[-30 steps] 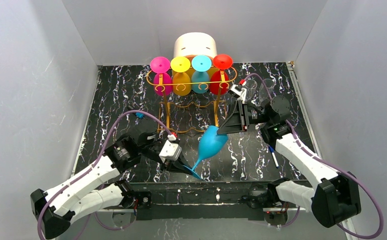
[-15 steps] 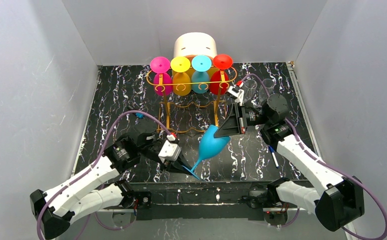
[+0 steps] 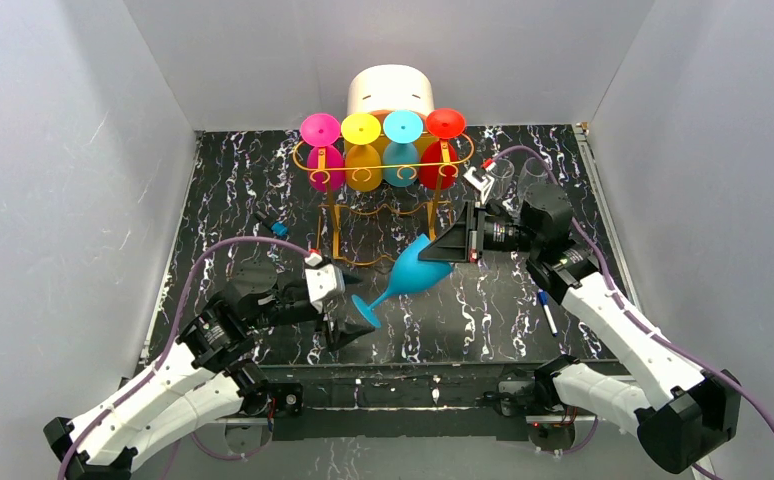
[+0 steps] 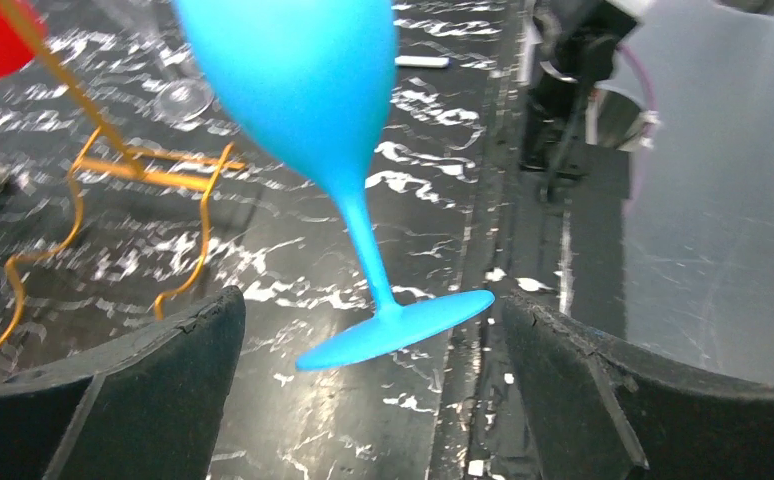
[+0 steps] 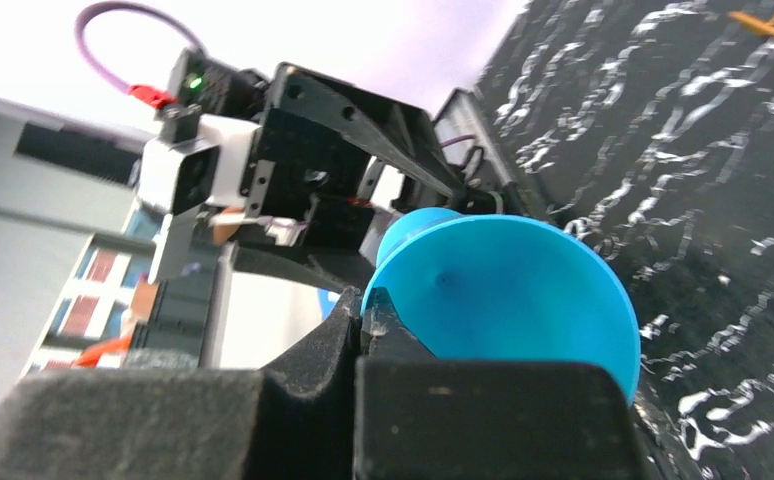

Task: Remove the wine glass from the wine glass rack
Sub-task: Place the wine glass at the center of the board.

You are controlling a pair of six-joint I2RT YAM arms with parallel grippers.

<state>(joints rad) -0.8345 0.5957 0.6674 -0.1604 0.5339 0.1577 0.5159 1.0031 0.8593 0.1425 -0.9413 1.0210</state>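
The left end effector [image 3: 349, 310] has let go of the blue glass [image 3: 413, 272] and moved toward 12 o'clock. Its jaws now stand wide, with the foot between them untouched. The right end effector [image 3: 450, 247] stays clenched on the bowl, holding the glass tilted above the worktop [image 3: 233, 200], at 5 o'clock of the rack [image 3: 335, 215]. The glass looks clear of the rails; setting it down likely remains.

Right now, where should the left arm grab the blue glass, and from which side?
Probably the thin stem, just above the foot. The blue glass hangs tilted, its bowl held by the right gripper, so the foot end points at the left gripper. Its open fingers sit either side of the foot; coming in from that end lets them close across the stem.
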